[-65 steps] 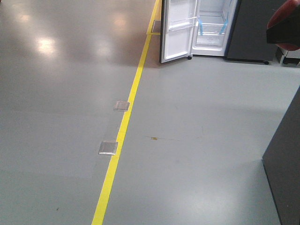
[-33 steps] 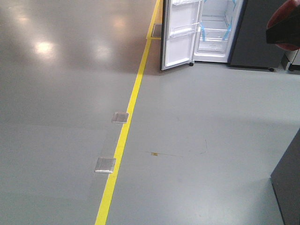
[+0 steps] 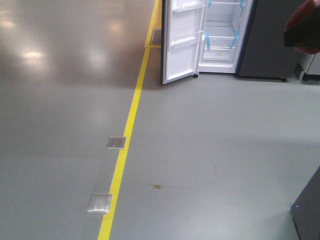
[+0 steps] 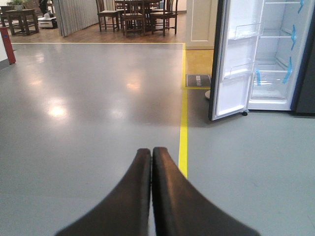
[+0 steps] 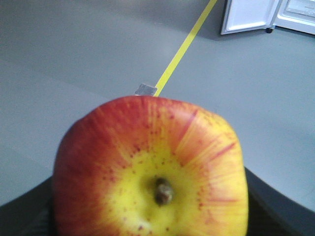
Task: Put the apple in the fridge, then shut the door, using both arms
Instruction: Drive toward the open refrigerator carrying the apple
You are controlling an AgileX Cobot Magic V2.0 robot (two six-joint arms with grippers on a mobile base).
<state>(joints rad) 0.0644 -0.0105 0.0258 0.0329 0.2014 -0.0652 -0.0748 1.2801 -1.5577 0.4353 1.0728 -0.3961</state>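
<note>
Carrying the apple (image 5: pixel 152 172) is the only part of the task that looks done. The right wrist view is filled by the red-and-yellow fruit, stem end toward the camera, seated between the dark sides of the right gripper (image 3: pixel 303 39), which is clamped on it and holds it well above the floor (image 3: pixel 210 130). The fridge (image 3: pixel 222 35) stands at the far end of the front view, well apart from the robot. Its white interior and clear shelves (image 4: pixel 275 64) are exposed, and no food shows on the parts in view. Its door (image 3: pixel 182 45) hangs wide open, swung out toward the yellow floor line (image 3: pixel 127 130). The left gripper (image 4: pixel 151 160) points toward the fridge with its fingers pressed together and nothing between them. By my reading, nearly everything is left: covering the ground to the fridge, setting the apple on a shelf, letting go, and swinging the door shut, probably with the free left gripper.
</note>
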